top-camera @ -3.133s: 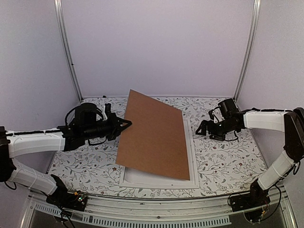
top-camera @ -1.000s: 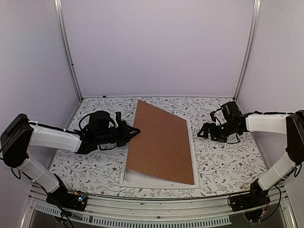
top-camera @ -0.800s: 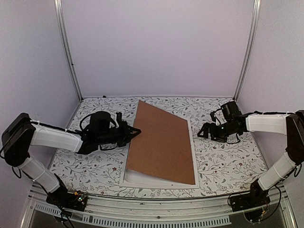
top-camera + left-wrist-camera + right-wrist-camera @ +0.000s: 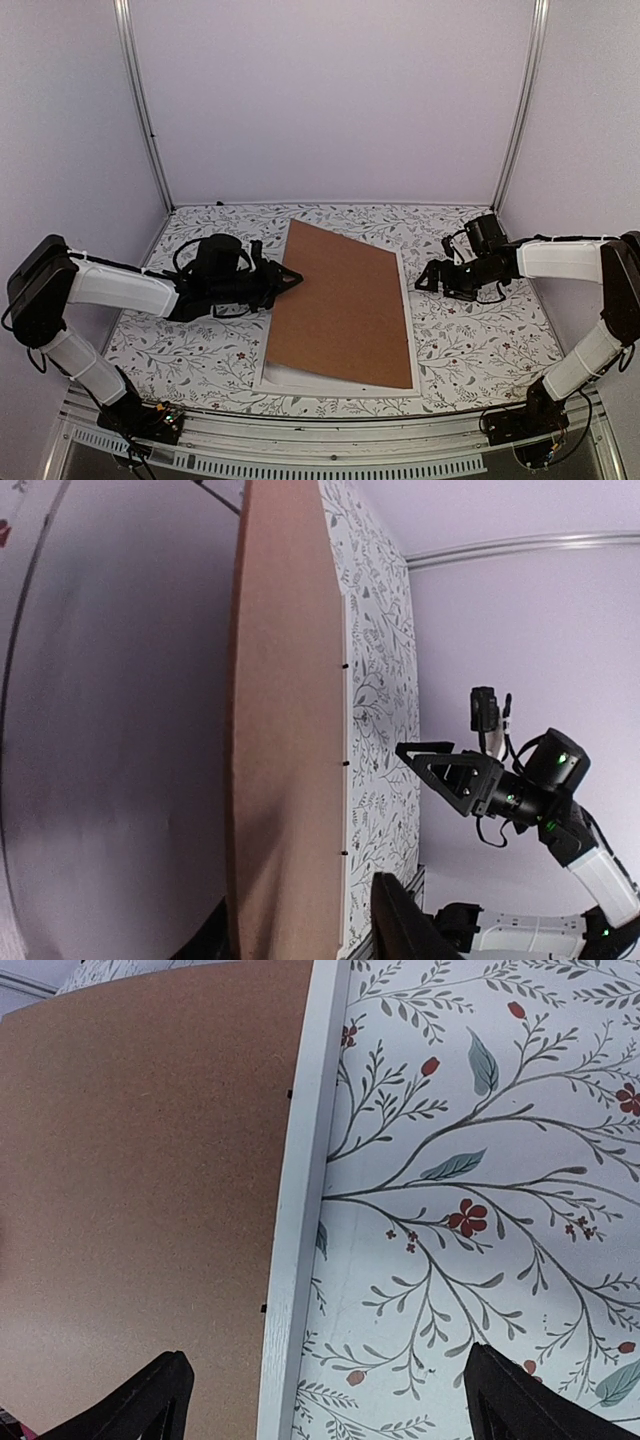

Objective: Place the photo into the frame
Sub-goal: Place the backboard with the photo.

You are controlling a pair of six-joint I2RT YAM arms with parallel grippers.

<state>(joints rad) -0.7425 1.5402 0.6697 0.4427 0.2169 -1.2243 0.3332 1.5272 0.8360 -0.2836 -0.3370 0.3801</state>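
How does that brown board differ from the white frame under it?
The brown board is a plain brown sheet; the frame is white and shows only as narrow rails at the board's edges. The frame lies flat on the table, while the brown board slopes, its left edge being let go by the left gripper. Both are rectangles of similar size.

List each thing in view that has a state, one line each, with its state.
backing board, lying over the frame, left edge slightly raised.
frame, flat on the table, mostly covered by the backing board.
left gripper, opening at the backing board's left edge.
right gripper, open, empty, at the frame's right rim.
photo, not visible.
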